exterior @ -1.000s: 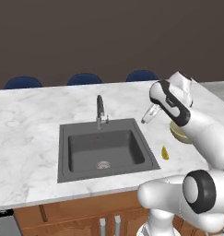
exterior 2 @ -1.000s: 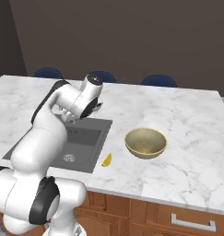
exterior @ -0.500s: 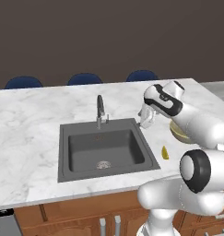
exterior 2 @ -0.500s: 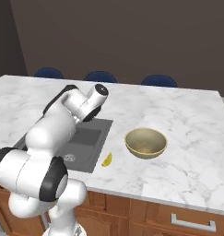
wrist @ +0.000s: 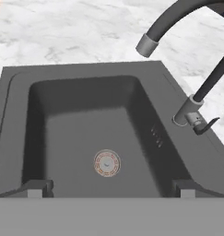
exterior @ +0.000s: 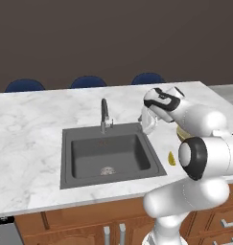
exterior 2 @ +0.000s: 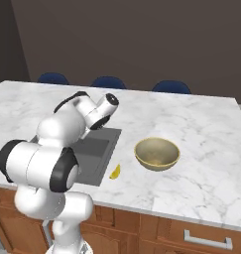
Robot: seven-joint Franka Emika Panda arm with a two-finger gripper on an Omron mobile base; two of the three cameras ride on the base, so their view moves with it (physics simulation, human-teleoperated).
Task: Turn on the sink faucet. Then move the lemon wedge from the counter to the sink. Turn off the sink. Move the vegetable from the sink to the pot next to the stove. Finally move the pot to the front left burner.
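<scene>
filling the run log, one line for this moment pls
gripper: open, over sink | faucet: untouched, no water | lemon wedge: on counter

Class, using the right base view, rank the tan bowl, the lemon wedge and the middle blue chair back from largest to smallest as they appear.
1. Tan bowl
2. Middle blue chair back, though it sits farther from the camera
3. Lemon wedge

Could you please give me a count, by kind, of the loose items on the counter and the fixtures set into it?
Lemon wedge: 1
Tan bowl: 1
Sink: 1
Sink faucet: 1
Total: 4
</scene>
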